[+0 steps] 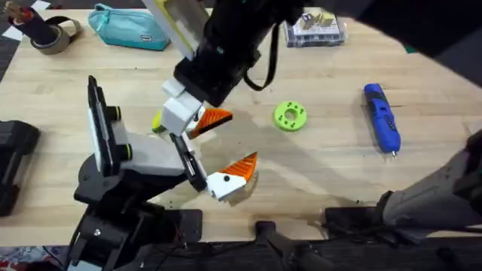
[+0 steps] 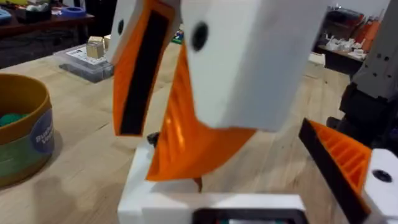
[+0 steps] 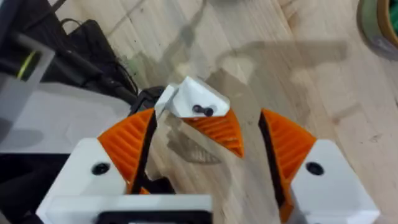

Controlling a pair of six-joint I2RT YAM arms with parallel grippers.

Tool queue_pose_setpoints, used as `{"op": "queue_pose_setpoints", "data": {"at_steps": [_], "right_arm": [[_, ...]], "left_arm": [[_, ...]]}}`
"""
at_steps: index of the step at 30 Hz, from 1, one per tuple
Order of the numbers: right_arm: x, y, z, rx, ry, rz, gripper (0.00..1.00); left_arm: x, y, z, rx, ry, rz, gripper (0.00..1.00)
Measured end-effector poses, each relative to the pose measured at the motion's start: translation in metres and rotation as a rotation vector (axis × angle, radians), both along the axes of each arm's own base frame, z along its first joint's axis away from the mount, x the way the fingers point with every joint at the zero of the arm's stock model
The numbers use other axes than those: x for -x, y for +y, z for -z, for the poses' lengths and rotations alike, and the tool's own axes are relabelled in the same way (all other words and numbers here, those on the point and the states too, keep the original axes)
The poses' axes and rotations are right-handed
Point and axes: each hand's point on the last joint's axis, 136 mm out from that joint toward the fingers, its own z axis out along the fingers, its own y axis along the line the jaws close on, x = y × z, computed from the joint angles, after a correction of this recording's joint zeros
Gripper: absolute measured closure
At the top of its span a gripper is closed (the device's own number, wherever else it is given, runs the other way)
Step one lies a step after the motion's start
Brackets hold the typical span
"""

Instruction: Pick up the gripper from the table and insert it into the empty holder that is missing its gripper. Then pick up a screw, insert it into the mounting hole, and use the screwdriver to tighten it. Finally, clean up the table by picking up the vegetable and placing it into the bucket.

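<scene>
Now R hand (image 3: 206,124) wide open, gripping nothing, w/ holder (image 1: 187,156) just beside it.

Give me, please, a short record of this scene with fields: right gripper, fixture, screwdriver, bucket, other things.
right gripper: jaws open, around the white block with an orange wedge; contact cannot be told
fixture: white body with black rails, on the left of the table
screwdriver: blue, lying flat at the right, nothing touching it
bucket: upright, something green inside
green disc with holes: between fixture and screwdriver
teal pouch: at the far edge
</scene>
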Motion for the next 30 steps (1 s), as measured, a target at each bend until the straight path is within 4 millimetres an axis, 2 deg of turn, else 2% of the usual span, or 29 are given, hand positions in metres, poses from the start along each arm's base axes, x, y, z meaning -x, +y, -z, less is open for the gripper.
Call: {"op": "queue_pose_setpoints", "data": {"at_steps": [1, 2, 10, 30], "right_arm": [[-0.001, 0.001, 0.002, 0.002, 0.004, -0.001, 0.028], [-0.001, 0.004, 0.008, 0.01, 0.016, -0.003, 0.084], [-0.002, 0.005, 0.01, 0.009, 0.016, -0.003, 0.227], [-0.004, 0.008, 0.022, 0.032, 0.04, 0.007, 0.424]], "left_arm": [[0.0, 0.0, 0.0, 0.0, 0.0, 0.0, 0.014], [0.0, 0.0, 0.0, 0.0, 0.0, 0.0, 0.014], [0.0, 0.0, 0.0, 0.0, 0.0, 0.0, 0.015], [0.0, 0.0, 0.0, 0.0, 0.0, 0.0, 0.015]]}}
